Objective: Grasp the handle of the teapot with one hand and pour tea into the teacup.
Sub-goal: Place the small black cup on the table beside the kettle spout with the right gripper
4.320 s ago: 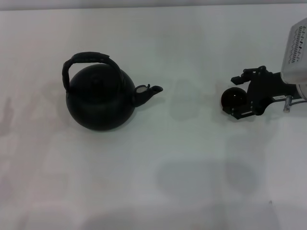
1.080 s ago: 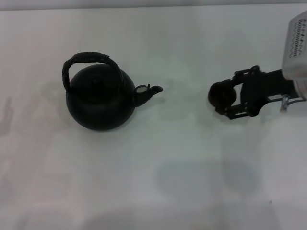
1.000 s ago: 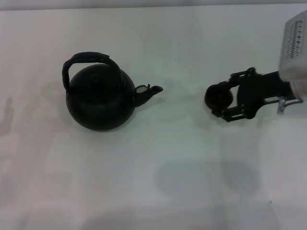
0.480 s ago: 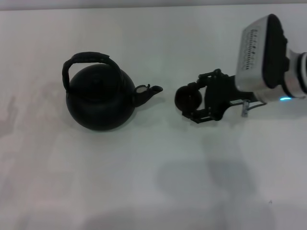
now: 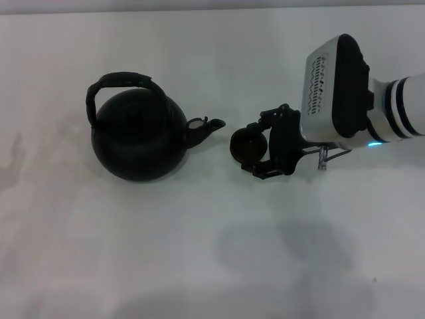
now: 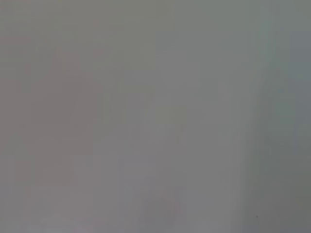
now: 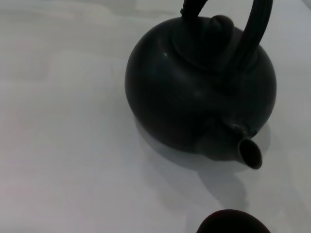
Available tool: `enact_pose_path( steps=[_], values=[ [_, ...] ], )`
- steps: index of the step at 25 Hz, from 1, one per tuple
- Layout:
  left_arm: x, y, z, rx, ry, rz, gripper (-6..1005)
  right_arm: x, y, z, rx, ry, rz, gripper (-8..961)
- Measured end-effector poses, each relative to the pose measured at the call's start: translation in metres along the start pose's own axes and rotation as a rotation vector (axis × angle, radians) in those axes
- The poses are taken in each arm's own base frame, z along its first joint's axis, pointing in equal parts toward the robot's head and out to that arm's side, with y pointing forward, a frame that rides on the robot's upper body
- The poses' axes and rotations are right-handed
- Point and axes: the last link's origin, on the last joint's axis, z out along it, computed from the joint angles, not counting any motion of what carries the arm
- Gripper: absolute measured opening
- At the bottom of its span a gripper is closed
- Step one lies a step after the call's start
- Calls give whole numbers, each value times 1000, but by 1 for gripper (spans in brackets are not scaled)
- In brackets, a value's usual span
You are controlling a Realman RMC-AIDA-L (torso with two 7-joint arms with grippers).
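Teapot (image 5: pixel 141 136) and teacup (image 5: pixel 248 146) share a white table (image 5: pixel 199 252) in the head view, the cup just beside the spout (image 5: pixel 204 128) and clamped between the fingers of the right gripper (image 5: pixel 260 145), which reaches in from the right. The arched handle (image 5: pixel 119 83) curves over the knobbed lid, untouched. No left gripper shows here.

The left wrist view shows only a blank grey surface, nothing of that arm's fingers.

The right wrist view looks across the teacup's rim (image 7: pixel 232 222) to the teapot (image 7: pixel 194 92), its spout (image 7: pixel 245 150) turned toward the cup. The pot looks rigid, heavy and smooth-bodied; the wrapped-looking handle (image 7: pixel 255 22) is likely the surest hold, taken at its crown. The small cup seems light and easily tipped.
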Motion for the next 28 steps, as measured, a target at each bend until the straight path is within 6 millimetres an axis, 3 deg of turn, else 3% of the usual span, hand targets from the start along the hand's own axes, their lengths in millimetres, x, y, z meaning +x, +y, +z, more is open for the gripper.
enact_pose_path(
  steps=[17,28],
  values=[
    [0,-1,-2,3,-2,2,533,14,1,5,10,56,3,728],
    [0,-2,-3,5,-3,4,527,13,1,4,8,57,5,727]
  ],
)
